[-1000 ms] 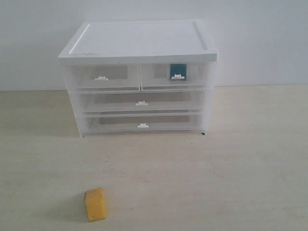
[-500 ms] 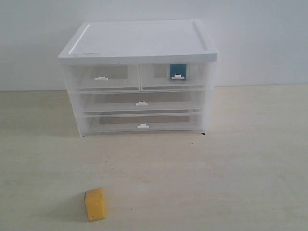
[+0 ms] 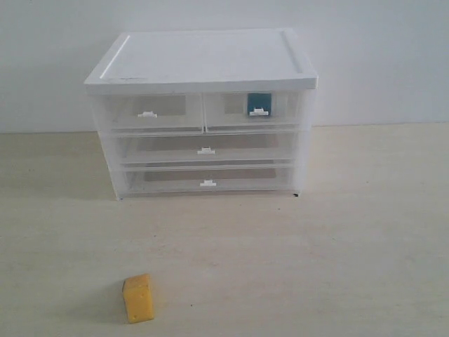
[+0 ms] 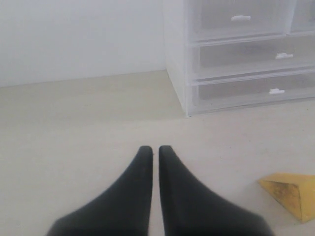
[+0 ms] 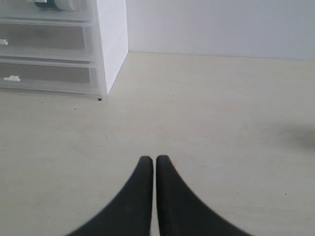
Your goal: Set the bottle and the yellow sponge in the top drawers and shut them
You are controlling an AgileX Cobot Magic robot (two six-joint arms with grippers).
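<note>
Yellow sponge (image 3: 138, 298): it stands alone on the table (image 3: 365, 232) at the front left, well apart from the cabinet (image 3: 203, 60). Bare table lies on every side of it, and its front edge is near the lower border of the exterior view.
Left gripper (image 4: 150, 149): the two black fingers are pressed together with only a thin line between the tips, and they hold nothing. It hangs over bare table, and the sponge lies off to one side of it.
Cabinet: it has a white top and clear fronts, and it stands at the back, near the wall (image 3: 379, 63). Free table runs from its left edge to the border of the view.
Top left drawer (image 3: 151, 112): pushed in, its front level with the frame.
Wide drawers (image 3: 205, 149): there are two, one under the other, and both are pushed in.
Top right drawer (image 3: 280, 109): pushed in, its front level with its neighbour.
Bottle (image 3: 259, 102): it is inside the top right drawer, just behind the white handle tab (image 3: 259, 111). Only its teal label shows through the clear front.
Right gripper (image 5: 149, 159): the fingers are closed against each other and hold nothing. It hangs over bare table, with the cabinet's right corner ahead and apart.
Table, right side: a wide open strip runs from the cabinet's right edge to the border of the view.
</note>
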